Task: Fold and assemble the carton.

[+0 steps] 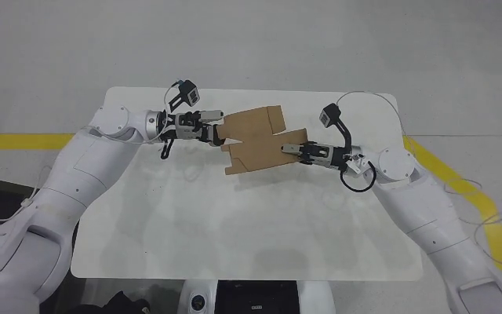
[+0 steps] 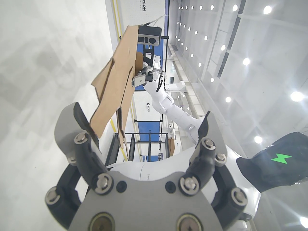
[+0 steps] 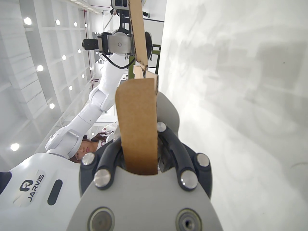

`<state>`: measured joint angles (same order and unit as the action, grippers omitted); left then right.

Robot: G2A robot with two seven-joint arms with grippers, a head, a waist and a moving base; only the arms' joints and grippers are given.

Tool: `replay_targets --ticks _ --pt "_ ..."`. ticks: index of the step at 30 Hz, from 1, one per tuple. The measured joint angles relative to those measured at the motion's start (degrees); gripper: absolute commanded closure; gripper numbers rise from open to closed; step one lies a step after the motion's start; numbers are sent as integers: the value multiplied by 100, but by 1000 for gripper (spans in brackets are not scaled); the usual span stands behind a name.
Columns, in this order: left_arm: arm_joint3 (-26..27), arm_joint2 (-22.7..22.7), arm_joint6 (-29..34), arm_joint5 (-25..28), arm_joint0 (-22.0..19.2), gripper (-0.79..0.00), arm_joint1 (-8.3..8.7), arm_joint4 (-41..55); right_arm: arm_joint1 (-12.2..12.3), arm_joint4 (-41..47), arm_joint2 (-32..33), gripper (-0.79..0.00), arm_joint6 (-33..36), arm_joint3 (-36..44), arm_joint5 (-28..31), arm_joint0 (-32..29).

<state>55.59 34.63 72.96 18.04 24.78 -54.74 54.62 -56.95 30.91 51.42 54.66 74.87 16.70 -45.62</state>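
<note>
Carton (image 1: pixel 255 140) cardboard is clamped at one end by the right gripper (image 1: pixel 302 151). In the right wrist view a brown flap (image 3: pixel 137 121) is seen passing down between the closed fingers of that gripper (image 3: pixel 142 102). One grey finger (image 3: pixel 168 111) is seen pressed against the flap's side, and the other is partly hidden behind the cardboard. From there the sheet runs away edge-on toward the other arm.

At the opposite end the left gripper (image 1: pixel 220 129) is held with its jaws spread wide. In its own wrist view the left gripper (image 2: pixel 142 111) is shown with a broad gap between the two dark pads. A corner of the carton (image 2: pixel 118 80) is seen just at the inner face of one finger (image 2: pixel 79 118). Whether that corner touches the pad cannot be told. Farther off in the same view, the right gripper (image 2: pixel 142 78) is seen shut on the far edge of the sheet.

From above, the carton is seen as an unassembled piece with notched flaps, stretched between the two grippers. It is placed over the far half of the white table (image 1: pixel 235 228), and in the wrist views it appears raised off the tabletop (image 3: pixel 228 73).

Beyond the table, a yellow line (image 1: pixel 31 141) is marked on the grey floor.
</note>
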Motion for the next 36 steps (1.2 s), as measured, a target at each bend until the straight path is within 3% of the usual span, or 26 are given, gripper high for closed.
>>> replay_targets --ticks 14,24,34,36 --pt "157 607 207 -153 127 -785 12 -2 -54 -450 80 0 -91 129 -296 -66" --pt "319 774 -472 -470 294 -785 -52 -334 -126 -509 98 0 -91 207 -306 -71" --pt "337 871 -672 -750 418 -785 -139 -548 -187 -567 144 0 -119 248 -297 -79" --pt "326 891 -716 -789 433 -705 -157 -608 -198 -584 157 0 -115 247 -290 -85"
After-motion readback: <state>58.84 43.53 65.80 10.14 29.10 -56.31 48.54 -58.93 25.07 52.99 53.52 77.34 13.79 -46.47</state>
